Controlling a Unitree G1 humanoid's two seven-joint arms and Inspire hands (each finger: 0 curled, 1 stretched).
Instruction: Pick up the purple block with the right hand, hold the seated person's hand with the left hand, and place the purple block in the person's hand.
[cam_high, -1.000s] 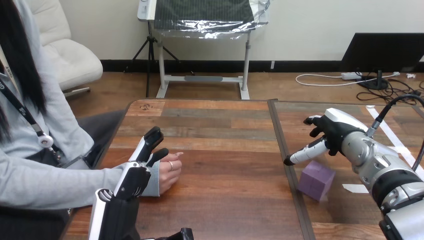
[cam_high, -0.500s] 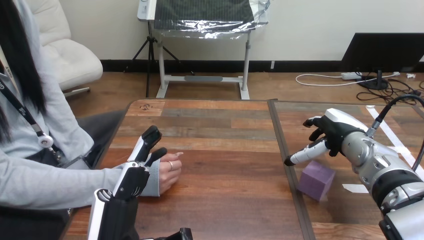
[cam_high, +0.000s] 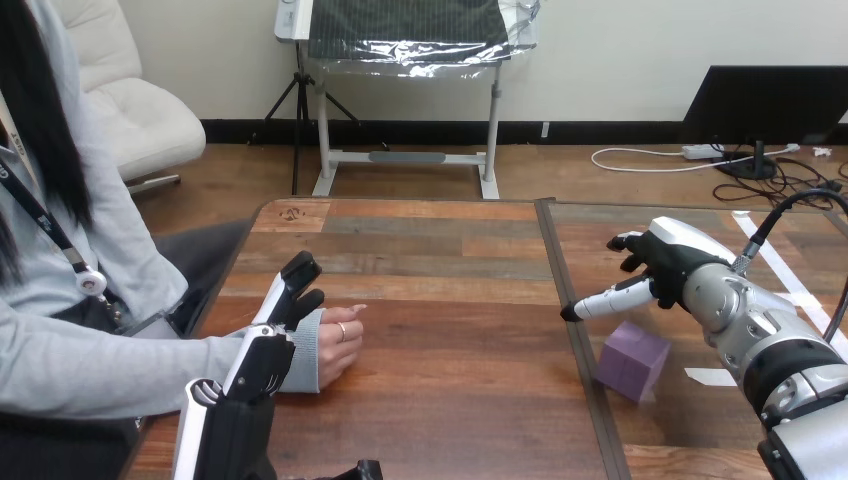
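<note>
The purple block sat on the tabletop just right of its centre seam, untouched. The right hand was down at table level beside it and a little farther out, fingers spread apart and holding nothing. The block thus lay beside that hand and nearer the robot, so a slight draw inward seemed called for. The left hand, fingers straight, lay by the sleeve cuff beside the person's hand, not visibly clasping it.
</note>
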